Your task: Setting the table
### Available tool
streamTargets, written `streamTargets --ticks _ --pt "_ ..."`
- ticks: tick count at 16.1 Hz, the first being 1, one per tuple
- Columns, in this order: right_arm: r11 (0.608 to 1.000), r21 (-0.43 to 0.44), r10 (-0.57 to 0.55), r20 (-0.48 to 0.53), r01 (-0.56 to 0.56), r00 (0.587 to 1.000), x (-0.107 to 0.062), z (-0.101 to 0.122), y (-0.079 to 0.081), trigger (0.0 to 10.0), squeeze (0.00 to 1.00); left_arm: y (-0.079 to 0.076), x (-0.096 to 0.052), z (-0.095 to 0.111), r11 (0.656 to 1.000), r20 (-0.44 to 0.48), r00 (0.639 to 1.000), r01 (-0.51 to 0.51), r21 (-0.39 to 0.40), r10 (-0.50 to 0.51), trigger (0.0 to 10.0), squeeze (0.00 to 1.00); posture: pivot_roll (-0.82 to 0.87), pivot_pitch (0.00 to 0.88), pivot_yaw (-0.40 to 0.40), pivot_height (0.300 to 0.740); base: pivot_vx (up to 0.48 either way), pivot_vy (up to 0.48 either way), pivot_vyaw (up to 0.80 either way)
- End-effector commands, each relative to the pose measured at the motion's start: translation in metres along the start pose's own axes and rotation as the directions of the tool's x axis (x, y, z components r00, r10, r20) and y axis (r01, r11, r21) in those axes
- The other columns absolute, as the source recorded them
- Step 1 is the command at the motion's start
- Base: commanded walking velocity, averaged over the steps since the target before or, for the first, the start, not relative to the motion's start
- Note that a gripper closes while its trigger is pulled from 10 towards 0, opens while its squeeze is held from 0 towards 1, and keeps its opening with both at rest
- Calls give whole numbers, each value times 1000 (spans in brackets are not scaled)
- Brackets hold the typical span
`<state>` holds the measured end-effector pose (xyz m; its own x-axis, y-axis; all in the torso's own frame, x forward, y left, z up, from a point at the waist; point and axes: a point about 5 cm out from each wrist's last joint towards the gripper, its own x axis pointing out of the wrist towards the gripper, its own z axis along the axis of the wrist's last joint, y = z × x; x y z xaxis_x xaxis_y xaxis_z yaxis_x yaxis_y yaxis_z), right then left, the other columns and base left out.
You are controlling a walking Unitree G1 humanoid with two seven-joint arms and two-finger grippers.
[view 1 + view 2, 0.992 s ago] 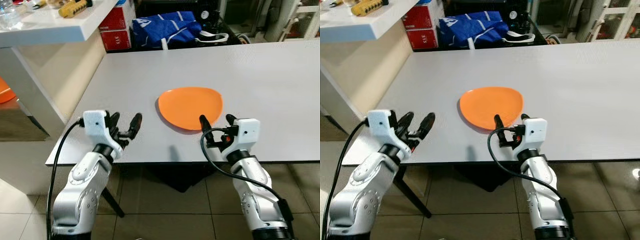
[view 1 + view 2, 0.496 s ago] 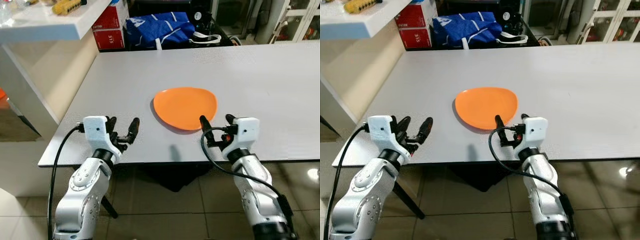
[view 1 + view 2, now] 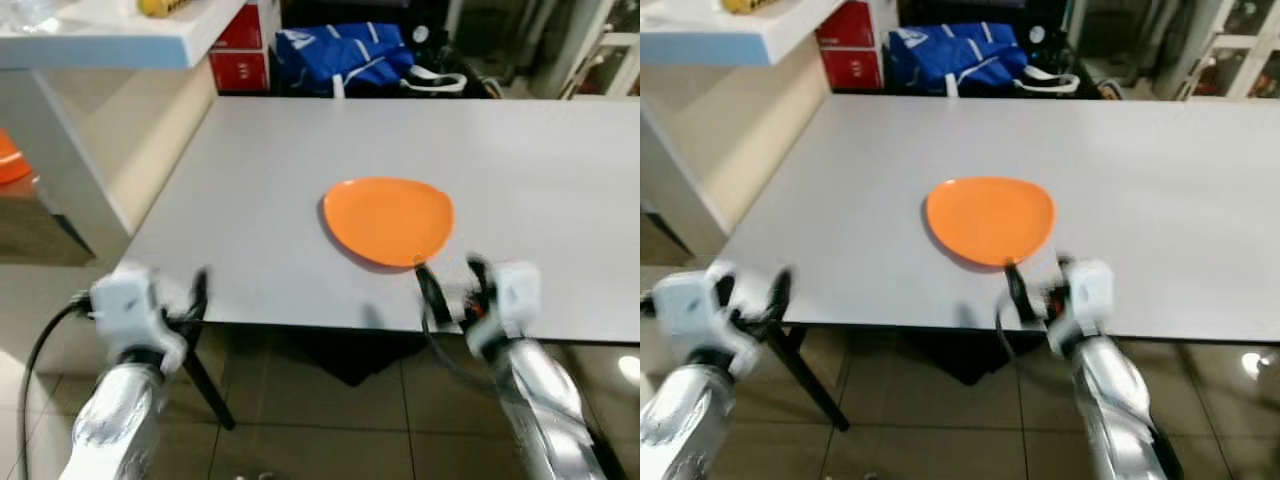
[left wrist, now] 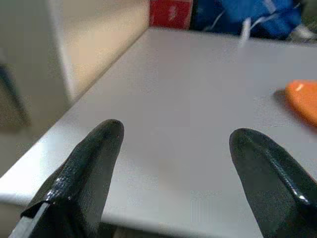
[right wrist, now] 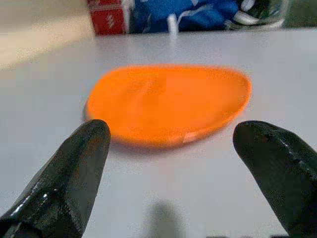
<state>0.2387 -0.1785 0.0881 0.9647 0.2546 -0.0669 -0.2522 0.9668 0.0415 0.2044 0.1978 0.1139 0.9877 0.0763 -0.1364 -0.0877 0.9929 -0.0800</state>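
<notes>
An orange plate (image 3: 388, 220) lies flat on the grey table (image 3: 520, 150), a little back from its near edge. My right gripper (image 3: 452, 283) hovers at that near edge just short of the plate, open with nothing between its fingers. In the right wrist view the plate (image 5: 168, 101) sits straight ahead between the two spread black fingers (image 5: 74, 168). My left gripper (image 3: 190, 300) hangs open and empty at the table's near left corner. In the left wrist view bare tabletop lies ahead of the left gripper (image 4: 173, 163), with the plate's edge (image 4: 303, 101) far off to one side.
A white counter (image 3: 100, 30) stands to the far left. Red boxes (image 3: 240, 50) and a blue bag (image 3: 340, 55) sit beyond the table's far edge. Tiled floor (image 3: 330, 430) lies below the near edge. The eye views are blurred.
The whole picture has shifted and blurred, so the camera moved. Both grippers have drawn back toward the table's near edge; the left one now sits lower, at the corner.
</notes>
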Motion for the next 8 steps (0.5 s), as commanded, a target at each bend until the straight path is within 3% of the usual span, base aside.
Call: streamTargets --ticks 1,4,8 --pt "998 -38 43 33 -42 999 -1 9 4 10000 0 -16 -5 -2 996 0 996 86 -8 -86 10000 0 -164 0 72 736 0 0 0" --pt "999 -36 19 51 -18 999 -2 9 3 10000 0 -21 -4 -1 988 18 990 143 -59 -142 10000 0 -180 0 92 736 0 0 0" --pt "999 -34 13 42 -12 999 -3 7 4 10000 0 -28 8 8 982 46 982 185 -24 -184 10000 0 -192 0 99 736 0 0 0"
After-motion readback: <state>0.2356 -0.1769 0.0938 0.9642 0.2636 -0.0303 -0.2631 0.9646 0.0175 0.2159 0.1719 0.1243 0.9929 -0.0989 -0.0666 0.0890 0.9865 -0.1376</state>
